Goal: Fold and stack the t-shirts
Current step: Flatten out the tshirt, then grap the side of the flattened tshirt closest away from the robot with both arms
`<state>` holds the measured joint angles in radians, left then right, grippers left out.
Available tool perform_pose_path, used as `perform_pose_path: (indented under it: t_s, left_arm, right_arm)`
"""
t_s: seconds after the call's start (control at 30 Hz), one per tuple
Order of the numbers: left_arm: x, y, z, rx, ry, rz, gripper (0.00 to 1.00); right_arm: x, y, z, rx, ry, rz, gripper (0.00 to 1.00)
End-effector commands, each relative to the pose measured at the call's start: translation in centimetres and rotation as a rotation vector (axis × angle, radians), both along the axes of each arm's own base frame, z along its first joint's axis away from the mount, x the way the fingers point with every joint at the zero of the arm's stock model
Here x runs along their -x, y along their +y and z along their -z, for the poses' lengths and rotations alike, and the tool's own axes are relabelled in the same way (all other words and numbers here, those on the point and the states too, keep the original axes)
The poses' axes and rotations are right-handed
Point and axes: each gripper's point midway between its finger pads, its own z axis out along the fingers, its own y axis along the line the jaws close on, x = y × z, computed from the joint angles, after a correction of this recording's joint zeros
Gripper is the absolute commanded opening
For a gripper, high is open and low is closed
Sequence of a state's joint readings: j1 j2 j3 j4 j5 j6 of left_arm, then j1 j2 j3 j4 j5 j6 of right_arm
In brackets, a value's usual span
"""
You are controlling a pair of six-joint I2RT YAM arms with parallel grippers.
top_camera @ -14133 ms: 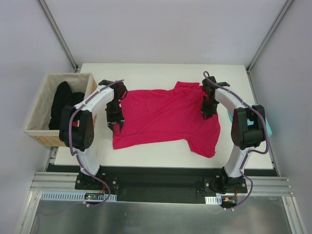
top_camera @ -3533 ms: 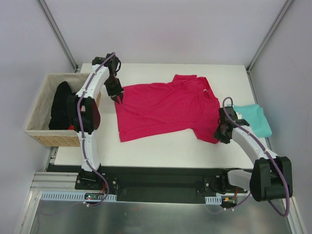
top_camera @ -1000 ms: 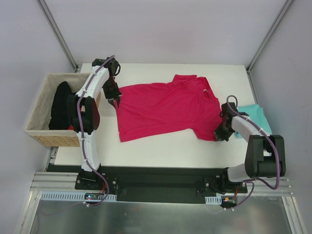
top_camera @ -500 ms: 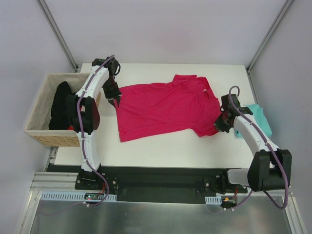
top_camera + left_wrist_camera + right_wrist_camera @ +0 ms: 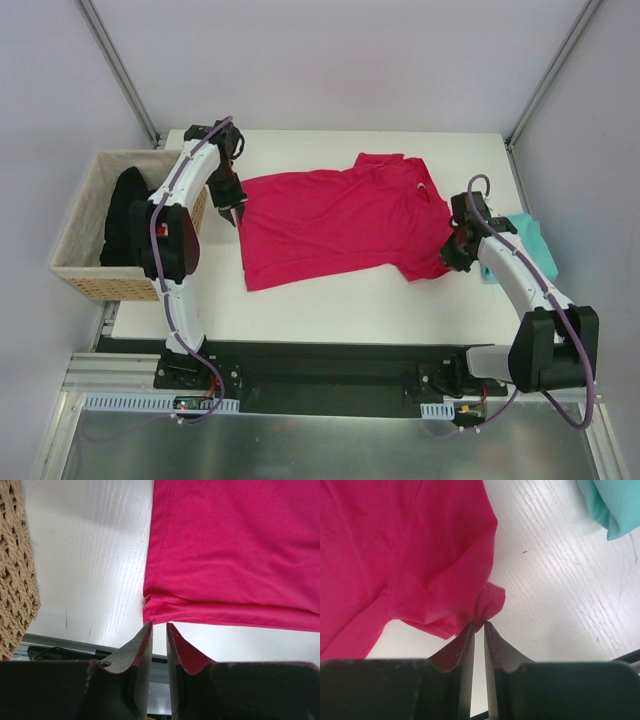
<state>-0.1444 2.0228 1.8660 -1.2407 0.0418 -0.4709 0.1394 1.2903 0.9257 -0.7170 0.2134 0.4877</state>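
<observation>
The crimson-pink t-shirt [image 5: 340, 225] lies spread flat on the white table, its white neck label [image 5: 422, 187] at the far right. My left gripper [image 5: 236, 212] is above the shirt's left hem edge. In the left wrist view [image 5: 159, 625] its jaws stand a narrow gap apart with nothing between them, the hem corner [image 5: 148, 611] just ahead of the tips. My right gripper [image 5: 452, 258] is shut on the bunched edge of the shirt's right sleeve [image 5: 487, 605]. The teal t-shirt [image 5: 520, 240] lies folded at the right table edge and also shows in the right wrist view [image 5: 615, 505].
A woven wicker basket [image 5: 85, 270] stands off the table's left edge with black clothing [image 5: 125, 215] in it. Its wall shows in the left wrist view [image 5: 15, 580]. The table's near edge and a metal rail show behind the left gripper.
My right gripper has moved a little away from the near edge, taking the sleeve edge with it. The left gripper has shifted slightly above the hem edge. The shirt body has not moved.
</observation>
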Motion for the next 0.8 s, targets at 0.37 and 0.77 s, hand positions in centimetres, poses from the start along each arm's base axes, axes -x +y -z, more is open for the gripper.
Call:
perform_pose_path:
  t_s: [0.37,0.77]
  left_arm:
    - [1.5,0.6,-2.2,-0.012,-0.053,-0.013,0.17]
    - [1.6,0.2,-2.0,0.005,-0.041,-0.011,0.17]
  right_arm:
    - [-1.7,-3.2,-1.1,0.197,0.041,-0.041,0.22]
    - [3.2,-4.1,3.0,0.198,0.133,-0.013,0.23]
